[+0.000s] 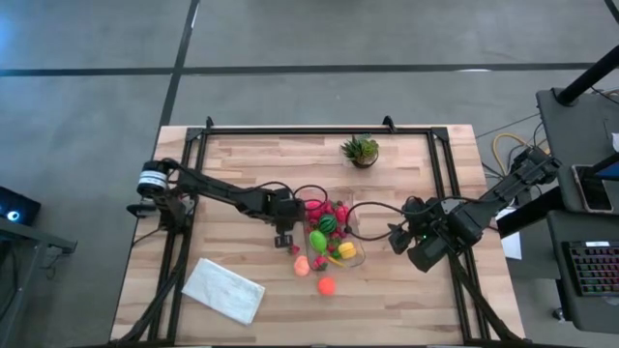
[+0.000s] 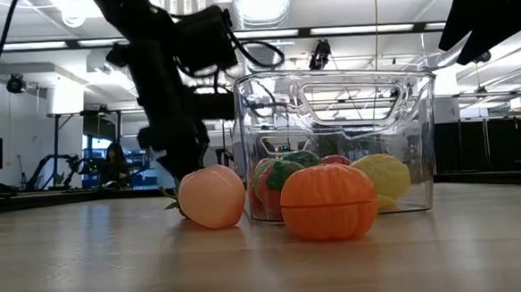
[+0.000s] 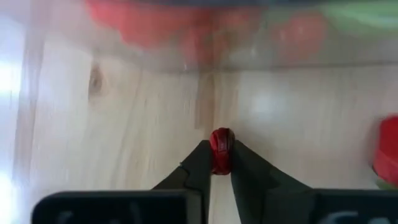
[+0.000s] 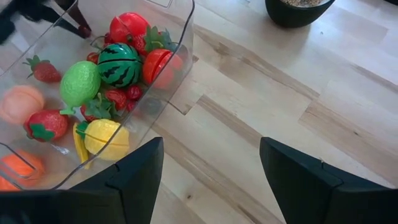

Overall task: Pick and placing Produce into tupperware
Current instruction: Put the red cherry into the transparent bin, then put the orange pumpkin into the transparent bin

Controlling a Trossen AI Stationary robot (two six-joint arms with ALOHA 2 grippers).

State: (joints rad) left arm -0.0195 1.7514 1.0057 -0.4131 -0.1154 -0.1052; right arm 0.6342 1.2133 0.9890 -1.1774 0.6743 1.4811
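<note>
Pinching a tiny glossy red fruit [image 3: 221,150], left gripper [image 3: 216,163] clamps.

The tupperware [image 1: 336,237] sits mid-table with produce [image 4: 118,65] inside. Two fruits [image 1: 327,285] lie on the table just before it. A plant [image 1: 361,150] stands behind it; a cloth [image 1: 224,290] lies front left.

We see a table [image 1: 242,164] of pale, matt, grained wood. The tupperware [image 4: 163,81] is clear, glossy plastic. The produce [image 4: 118,64] reads as smooth, shiny plastic; the red piece [image 3: 221,149] between the left gripper's [image 3: 220,163] matt black fingers is glossy. The cloth [image 1: 223,289] looks soft, white.
</note>
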